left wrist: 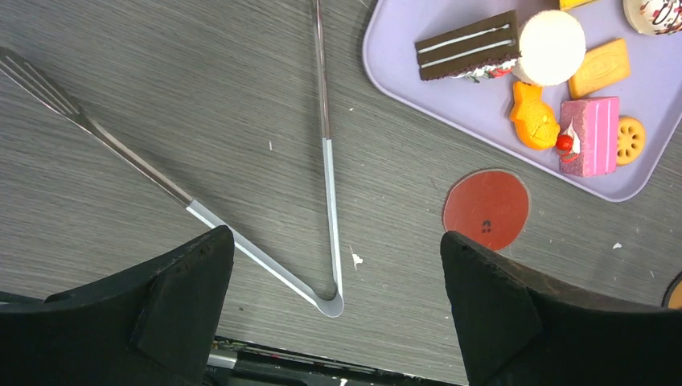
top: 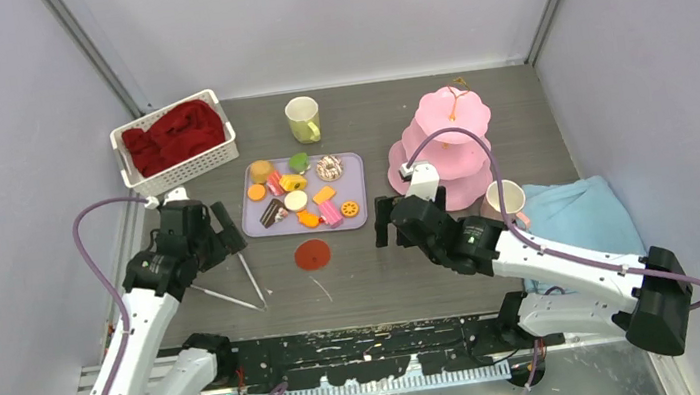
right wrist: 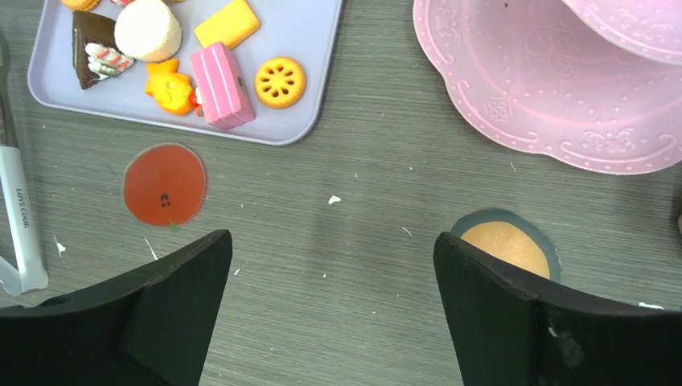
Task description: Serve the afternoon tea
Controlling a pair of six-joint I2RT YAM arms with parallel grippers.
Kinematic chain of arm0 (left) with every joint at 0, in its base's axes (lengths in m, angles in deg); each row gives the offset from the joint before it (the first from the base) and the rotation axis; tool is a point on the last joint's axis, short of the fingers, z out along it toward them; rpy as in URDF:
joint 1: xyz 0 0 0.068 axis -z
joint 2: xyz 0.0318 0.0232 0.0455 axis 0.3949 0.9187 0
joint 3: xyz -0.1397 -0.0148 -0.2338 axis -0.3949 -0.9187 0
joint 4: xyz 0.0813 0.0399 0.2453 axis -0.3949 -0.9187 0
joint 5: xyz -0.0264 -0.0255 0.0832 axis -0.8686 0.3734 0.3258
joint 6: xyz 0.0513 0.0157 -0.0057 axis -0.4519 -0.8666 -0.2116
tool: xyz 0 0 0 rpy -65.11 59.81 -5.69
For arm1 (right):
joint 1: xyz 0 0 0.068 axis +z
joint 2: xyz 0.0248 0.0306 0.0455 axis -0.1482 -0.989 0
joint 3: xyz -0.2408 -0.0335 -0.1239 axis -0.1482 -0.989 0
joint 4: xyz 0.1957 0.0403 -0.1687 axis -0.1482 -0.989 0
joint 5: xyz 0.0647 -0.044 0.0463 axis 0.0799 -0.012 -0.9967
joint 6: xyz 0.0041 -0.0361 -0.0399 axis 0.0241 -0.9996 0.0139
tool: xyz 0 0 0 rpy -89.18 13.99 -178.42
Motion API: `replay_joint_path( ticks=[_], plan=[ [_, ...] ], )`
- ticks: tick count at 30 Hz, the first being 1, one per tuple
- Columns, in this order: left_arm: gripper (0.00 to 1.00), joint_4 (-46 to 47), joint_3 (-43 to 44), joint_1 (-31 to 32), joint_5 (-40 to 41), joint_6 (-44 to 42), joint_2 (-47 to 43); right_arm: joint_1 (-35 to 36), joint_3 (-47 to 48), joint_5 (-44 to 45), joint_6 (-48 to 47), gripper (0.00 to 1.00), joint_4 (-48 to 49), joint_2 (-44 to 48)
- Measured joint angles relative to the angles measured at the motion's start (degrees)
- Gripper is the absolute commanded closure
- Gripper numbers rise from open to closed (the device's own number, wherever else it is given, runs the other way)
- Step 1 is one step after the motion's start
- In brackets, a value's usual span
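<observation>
The left gripper [left wrist: 331, 241] is being held low over the grey table [left wrist: 201, 96] with its jaws spread wide apart, and nothing is being gripped. Under the gap the bend of a pair of metal tongs [left wrist: 327, 185] is being shown, with the two arms lying flat and splayed in a V. Near the tongs a red disc [left wrist: 486, 209] is lying on the table, close to the near edge of a lilac tray [left wrist: 386, 72].

The pastries [top: 296, 200] are being carried on that tray. A chocolate slice [left wrist: 468, 55], a white bun [left wrist: 552, 47], an orange fish shape [left wrist: 533, 117], a pink slice [left wrist: 589, 133] and a round biscuit [left wrist: 629, 138] are gathered at its near corner, touching or almost touching one another.

The right gripper [right wrist: 331, 240] is being held over the table between the tray and the pink stand [right wrist: 547, 88], its jaws also wide apart and closed on nothing. An orange disc [right wrist: 507, 245] is lying on the table just in front of the stand's bottom tier, near one finger.

In the overhead view the stand is being seen to the right of the tray. The pink mug [top: 503, 201] is standing just beside the stand's base, next to a folded blue towel [top: 575, 215]. The pale green mug [top: 303, 120] is standing upright behind the tray, on its far side. A white basket [top: 191, 170] filled with red cloth [top: 174, 133] is being seen at the far left of the table.
</observation>
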Motion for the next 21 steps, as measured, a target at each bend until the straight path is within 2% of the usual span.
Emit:
replay_joint_path(
  ticks=[17, 21],
  plan=[
    [0.02, -0.63, 0.17, -0.02, 0.39, -0.02, 6.16, 0.0, -1.64, -2.21, -0.98, 0.0, 2.27, 0.55],
    [0.05, -1.29, 0.44, 3.02, 2.34, 1.05, 8.11, 0.0, -2.01, -2.93, -1.01, 0.0, 2.86, 0.98]
  ],
)
